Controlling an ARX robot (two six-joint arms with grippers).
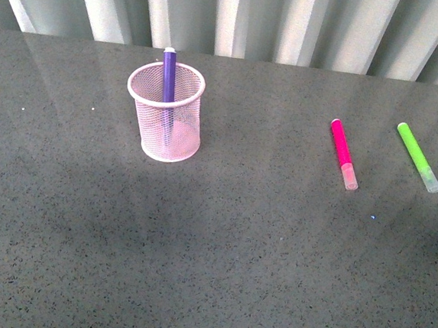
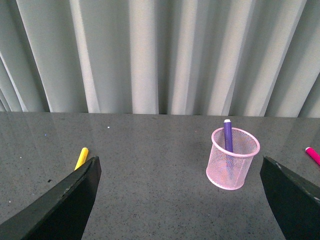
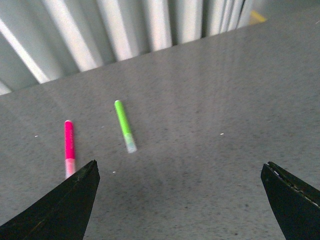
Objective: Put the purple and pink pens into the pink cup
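With the left gripper (image 2: 180, 167) and right gripper (image 3: 180, 170) both spread wide and empty, the pink cup (image 1: 164, 113) stood upper left of centre in the front view, the purple pen (image 1: 169, 71) upright inside, while the pink pen (image 1: 343, 153) lay right of centre, long axis nearly up-down, cap lowest, seemingly nearer the right gripper.

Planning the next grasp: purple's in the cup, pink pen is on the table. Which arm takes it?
Right. The pink pen lies on the robot's right side, and the open right gripper has it close by in its wrist view; the left wrist view catches only its tip.
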